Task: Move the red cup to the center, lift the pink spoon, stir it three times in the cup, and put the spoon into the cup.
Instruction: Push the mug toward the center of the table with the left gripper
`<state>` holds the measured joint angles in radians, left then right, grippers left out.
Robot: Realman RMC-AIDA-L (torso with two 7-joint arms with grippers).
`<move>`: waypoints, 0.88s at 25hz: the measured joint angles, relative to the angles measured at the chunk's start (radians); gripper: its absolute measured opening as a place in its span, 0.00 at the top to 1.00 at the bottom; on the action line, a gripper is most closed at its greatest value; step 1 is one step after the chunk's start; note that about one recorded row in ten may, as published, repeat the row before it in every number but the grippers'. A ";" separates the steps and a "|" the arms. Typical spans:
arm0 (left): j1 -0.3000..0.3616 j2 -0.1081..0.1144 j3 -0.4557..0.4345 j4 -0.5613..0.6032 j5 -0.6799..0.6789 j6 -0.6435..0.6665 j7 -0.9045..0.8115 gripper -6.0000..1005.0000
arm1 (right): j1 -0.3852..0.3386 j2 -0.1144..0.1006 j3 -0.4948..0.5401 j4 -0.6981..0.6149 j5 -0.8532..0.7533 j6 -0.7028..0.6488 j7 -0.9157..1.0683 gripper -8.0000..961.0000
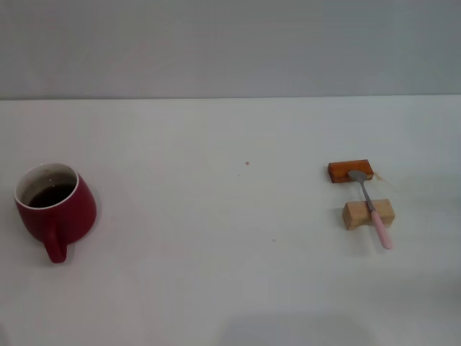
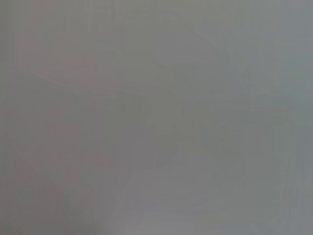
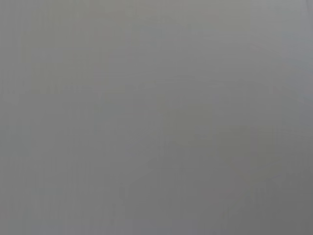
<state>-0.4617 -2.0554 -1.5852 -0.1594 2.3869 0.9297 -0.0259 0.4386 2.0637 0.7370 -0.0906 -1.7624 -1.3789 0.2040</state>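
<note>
the red cup (image 1: 56, 209) stands upright at the left side of the white table (image 1: 216, 274), its loop handle turned toward the near edge and a dark pool showing inside its white interior. it sits well away from the middle of the tabletop, where only a tiny reddish speck (image 1: 247, 163) marks the bare surface.

the pink spoon (image 1: 370, 207) lies far across on the right side, well apart from the cup. its grey bowl rests on the orange-brown block (image 1: 350, 171), its neck crosses the light wooden block (image 1: 368, 214) just nearer the robot, and its pale pink handle juts past that block toward the near edge, tilted slightly rightward. the two blocks lie close together, one behind the other, with a narrow gap of table between them.

neither gripper appears in the head view, and both wrist views show only a plain grey field with nothing to pick out, so no fingers can be seen; whether they are spread or pressed together cannot be told, and nothing can be placed relative to them.
</note>
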 joint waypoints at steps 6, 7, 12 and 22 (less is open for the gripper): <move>0.028 0.002 0.007 0.032 0.001 -0.009 0.022 0.30 | 0.000 -0.003 0.000 -0.001 0.015 0.001 0.000 0.19; 0.042 0.004 0.008 0.033 0.011 -0.008 0.048 0.32 | 0.000 -0.004 -0.001 -0.001 0.023 0.001 0.000 0.19; 0.087 0.007 0.008 0.031 0.132 0.003 0.079 0.49 | 0.000 -0.007 -0.001 0.000 0.025 0.005 0.000 0.19; 0.142 0.011 0.008 0.040 0.329 0.040 0.177 0.87 | 0.006 -0.008 -0.001 0.000 0.025 0.012 0.002 0.19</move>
<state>-0.3193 -2.0441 -1.5769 -0.1192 2.7160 0.9694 0.1512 0.4449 2.0554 0.7363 -0.0905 -1.7377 -1.3665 0.2063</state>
